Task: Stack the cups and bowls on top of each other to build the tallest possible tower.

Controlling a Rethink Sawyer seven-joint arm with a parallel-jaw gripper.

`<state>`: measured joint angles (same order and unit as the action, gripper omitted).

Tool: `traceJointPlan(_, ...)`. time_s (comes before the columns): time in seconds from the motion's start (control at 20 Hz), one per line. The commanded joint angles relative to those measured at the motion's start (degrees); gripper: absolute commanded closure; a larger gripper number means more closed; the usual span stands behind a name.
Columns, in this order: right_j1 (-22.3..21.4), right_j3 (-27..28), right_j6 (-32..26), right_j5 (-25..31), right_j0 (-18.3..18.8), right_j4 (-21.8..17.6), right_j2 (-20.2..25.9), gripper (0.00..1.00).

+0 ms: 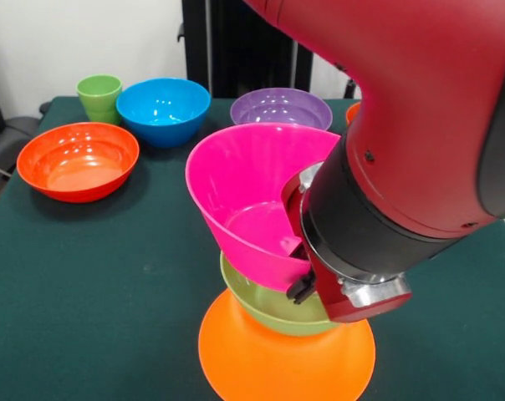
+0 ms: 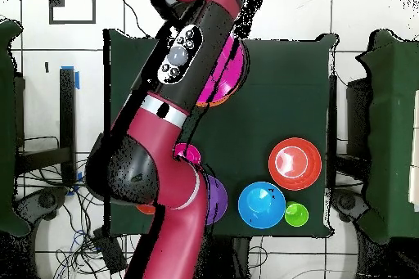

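Note:
The tower stands at the near edge in the front view: a large upturned orange bowl point(image 1: 286, 355) as base, a green bowl point(image 1: 273, 305) upright on it, and a large pink bowl point(image 1: 248, 196) on top, tilted toward the camera. My gripper point(image 1: 296, 266) is shut on the pink bowl's right wall, one finger inside and one outside. In the overhead view the arm hides the gripper and most of the tower; the pink bowl point(image 2: 234, 67) shows beside it. The light-green cup point(image 1: 99, 96) stands at the far left, and shows in the overhead view point(image 2: 295, 213).
Loose on the green table point(image 1: 110, 284): a red-orange bowl point(image 1: 78, 160), a blue bowl point(image 1: 163, 109), a purple bowl point(image 1: 280, 109) and an orange-red rim point(image 1: 353, 111) behind my arm. Overhead shows the red-orange point(image 2: 295, 163), blue point(image 2: 262, 204), purple point(image 2: 217, 198) and small magenta point(image 2: 190, 155) bowls.

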<state>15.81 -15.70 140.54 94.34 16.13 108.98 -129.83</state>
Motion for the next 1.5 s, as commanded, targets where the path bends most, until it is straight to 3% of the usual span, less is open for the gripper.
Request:
traceJointPlan(0.05,0.0,1.68,12.61,-1.73,-1.2,-5.05,3.41,1.0)
traceJointPlan(0.5,0.62,1.85,14.29,-4.23,-1.76,-5.59,5.02,1.0)
traceJointPlan(1.5,0.31,3.84,17.13,-4.82,-1.17,-3.52,3.71,1.0)
